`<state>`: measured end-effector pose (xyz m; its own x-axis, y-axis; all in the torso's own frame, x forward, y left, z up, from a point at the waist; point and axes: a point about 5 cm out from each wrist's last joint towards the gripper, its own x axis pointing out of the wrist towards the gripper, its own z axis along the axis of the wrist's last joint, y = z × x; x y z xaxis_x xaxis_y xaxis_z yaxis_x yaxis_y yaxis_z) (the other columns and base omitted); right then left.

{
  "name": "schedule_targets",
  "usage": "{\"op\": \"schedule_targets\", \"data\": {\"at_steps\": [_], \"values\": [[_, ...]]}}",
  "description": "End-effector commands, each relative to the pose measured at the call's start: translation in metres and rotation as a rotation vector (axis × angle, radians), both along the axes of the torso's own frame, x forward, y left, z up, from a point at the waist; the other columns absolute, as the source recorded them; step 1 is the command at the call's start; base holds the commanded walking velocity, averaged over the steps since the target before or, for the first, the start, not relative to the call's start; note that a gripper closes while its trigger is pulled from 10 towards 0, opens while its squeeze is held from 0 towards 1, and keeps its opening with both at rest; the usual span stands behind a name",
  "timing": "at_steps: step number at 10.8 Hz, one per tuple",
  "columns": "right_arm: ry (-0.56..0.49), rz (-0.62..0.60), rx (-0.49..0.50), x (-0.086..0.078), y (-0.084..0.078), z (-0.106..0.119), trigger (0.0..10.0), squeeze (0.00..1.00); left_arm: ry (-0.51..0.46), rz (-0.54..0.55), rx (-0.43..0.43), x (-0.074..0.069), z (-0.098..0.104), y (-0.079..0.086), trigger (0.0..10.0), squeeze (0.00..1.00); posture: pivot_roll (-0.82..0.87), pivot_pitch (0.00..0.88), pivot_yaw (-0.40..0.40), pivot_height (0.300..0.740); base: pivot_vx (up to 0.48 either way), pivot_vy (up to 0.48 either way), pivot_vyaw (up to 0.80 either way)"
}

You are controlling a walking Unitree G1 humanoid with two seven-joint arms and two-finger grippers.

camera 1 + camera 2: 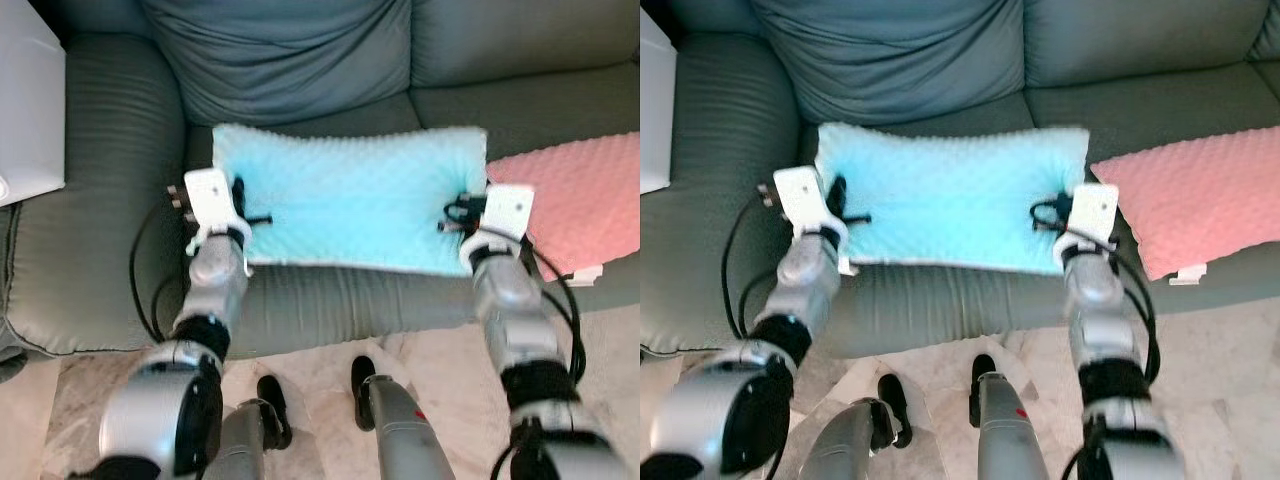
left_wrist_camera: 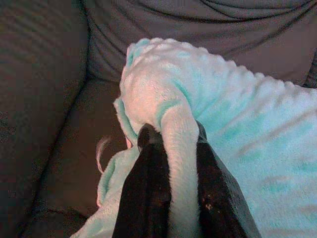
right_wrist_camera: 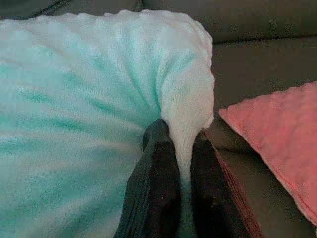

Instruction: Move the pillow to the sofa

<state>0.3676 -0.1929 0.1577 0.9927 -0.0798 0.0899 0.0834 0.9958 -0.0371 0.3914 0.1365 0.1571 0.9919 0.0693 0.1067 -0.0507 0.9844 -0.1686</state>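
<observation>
In the left eye view, the pale turquoise, dimpled plush pillow (image 1: 350, 200) is being held up just above the seat of the grey-green ribbed fabric sofa (image 1: 110, 230), its near edge close to the seat's front lip, and it is looking light, soft and floppy, so pinching a fold of cover at each short end seems the sensible hold; the left end effector (image 1: 245, 215) is sitting at the pillow's 9 o'clock edge and the right end effector (image 1: 455, 215) at its 3 o'clock edge. In the right eye view, a pink dimpled plush cushion (image 1: 1200, 200) is lying just beside the pillow at its 3 o'clock side, while a grey-blue back cushion (image 1: 900, 60) is leaning at 12 o'clock. In the left wrist view, the black fingers (image 2: 143, 198) are squeezing a ridge of turquoise fleece between them, nearly closed. In the right wrist view, the black fingers (image 3: 153, 193) are likewise clamping a fold at the pillow's corner, with the pink cushion near it.
</observation>
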Motion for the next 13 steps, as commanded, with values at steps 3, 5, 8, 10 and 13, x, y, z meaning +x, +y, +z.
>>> {"op": "schedule_targets", "data": {"at_steps": [3,5,8,10,13], "values": [[0.032,-0.07,0.034,-0.001,-0.022,-0.015,10.0,1.0,0.064,0.095,-0.003,-0.006,-0.018,0.014,10.0,1.0,-0.27,0.506,0.058,0.74,0.0,0.0,0.0],[0.041,-0.071,0.04,-0.002,-0.025,-0.021,10.0,1.0,0.08,0.127,0.02,-0.008,-0.022,0.018,10.0,1.0,-0.27,0.508,0.055,0.74,0.0,0.0,0.0],[0.05,-0.057,0.043,-0.005,-0.022,-0.03,10.0,1.0,0.109,0.147,0.035,-0.014,-0.035,0.02,10.0,1.0,-0.27,0.515,0.056,0.74,0.0,0.0,0.0],[0.05,-0.049,0.045,-0.006,-0.02,-0.032,10.0,1.0,0.132,0.15,0.032,-0.018,-0.042,0.019,10.0,1.0,-0.27,0.517,0.055,0.74,0.0,0.0,0.0],[0.049,-0.013,0.062,-0.004,-0.005,-0.031,10.0,1.0,0.176,0.127,0.009,-0.026,-0.058,0.011,10.0,1.0,-0.26,0.519,0.054,0.74,0.0,0.0,0.0]]}}
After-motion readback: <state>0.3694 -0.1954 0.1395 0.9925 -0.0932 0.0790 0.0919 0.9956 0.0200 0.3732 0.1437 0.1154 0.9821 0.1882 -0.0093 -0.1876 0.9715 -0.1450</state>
